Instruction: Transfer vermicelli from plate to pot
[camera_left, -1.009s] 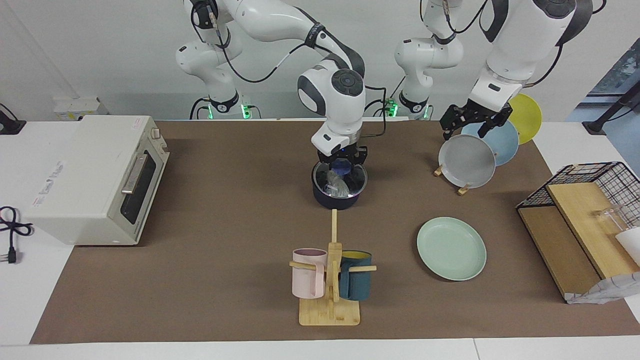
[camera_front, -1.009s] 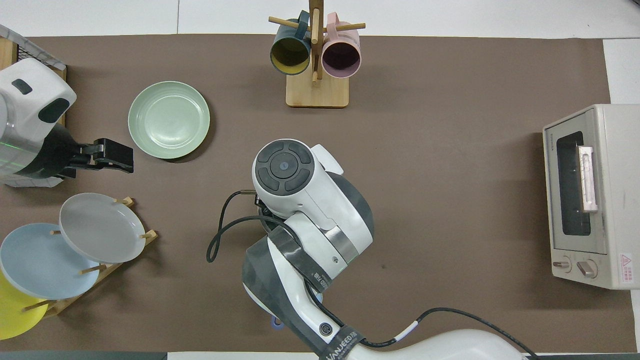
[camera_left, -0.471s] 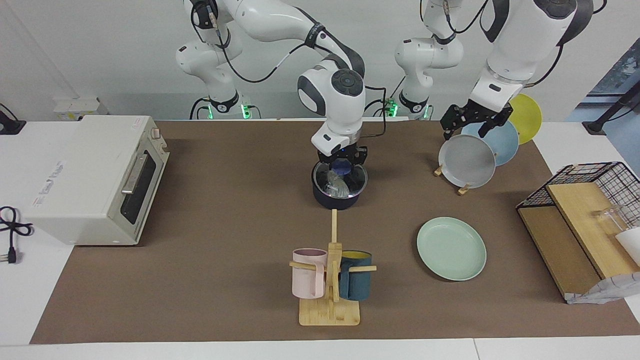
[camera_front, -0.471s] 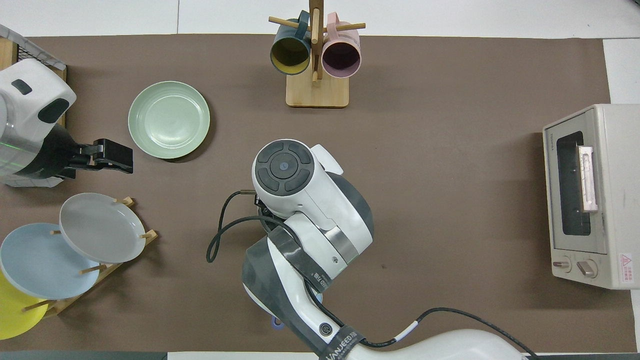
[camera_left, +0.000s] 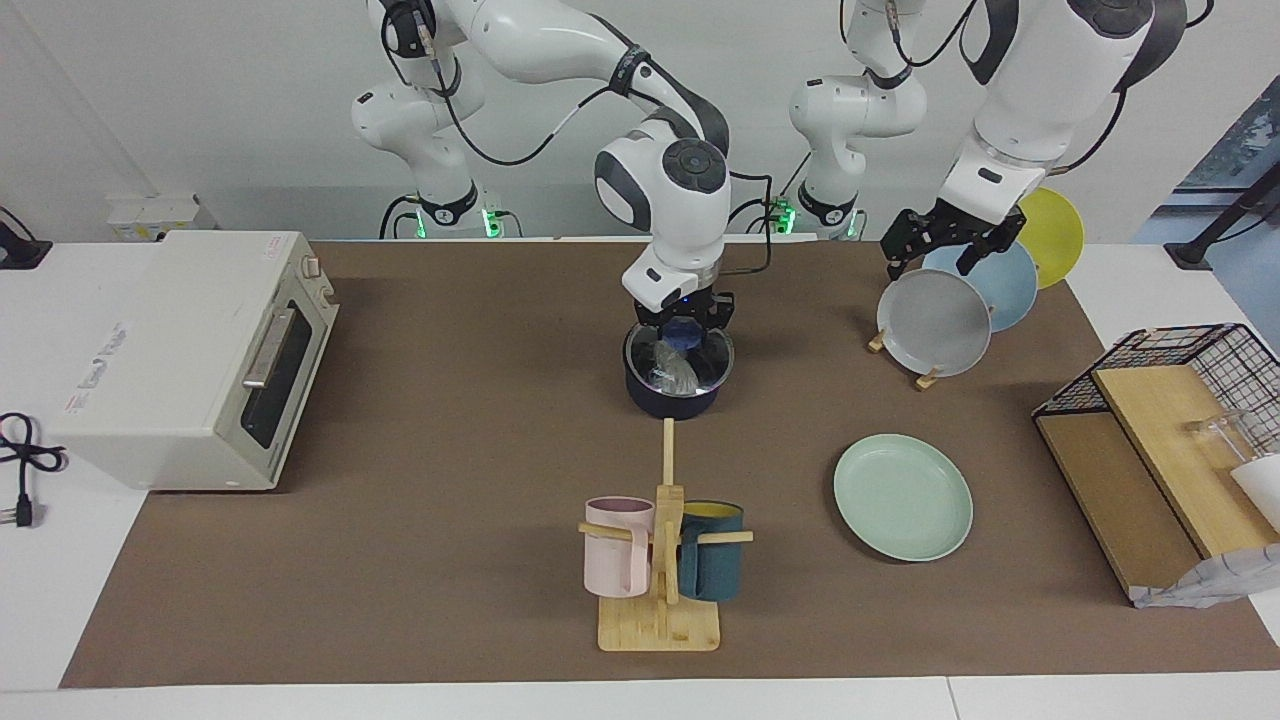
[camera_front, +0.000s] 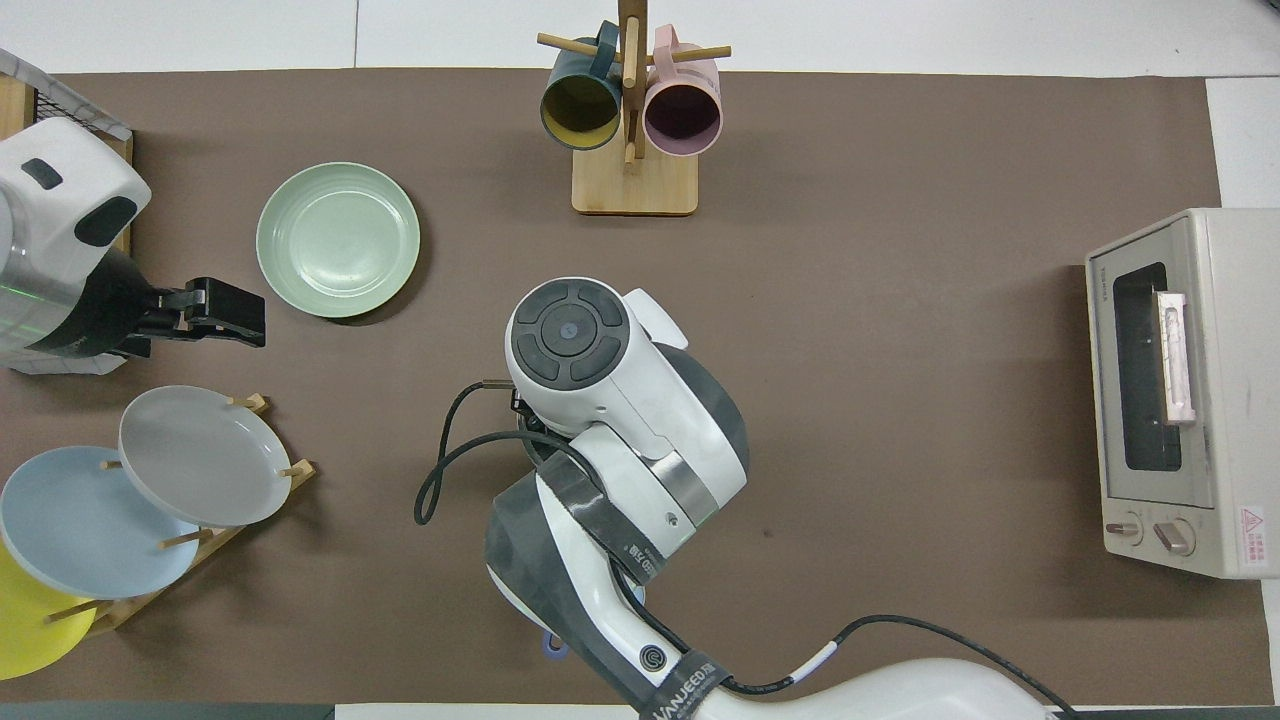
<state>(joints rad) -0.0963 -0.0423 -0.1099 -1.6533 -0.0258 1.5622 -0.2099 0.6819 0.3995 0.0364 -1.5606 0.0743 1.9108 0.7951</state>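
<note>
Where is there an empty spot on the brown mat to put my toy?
Widest bare stretch: between the toaster oven and the pot. Also bare between mug stand and oven. Crowded toward the left arm's end: mint plate, plate rack, wire basket.

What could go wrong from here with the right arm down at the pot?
The right gripper, fingers shut, sits at the pot rim with the vermicelli hanging below. Strands may cling and lift back out as it rises. A sideways pull could tip the pot. The overhead view hides the pot, so judge release from the facing view. The left gripper waits over the plate rack.
</note>
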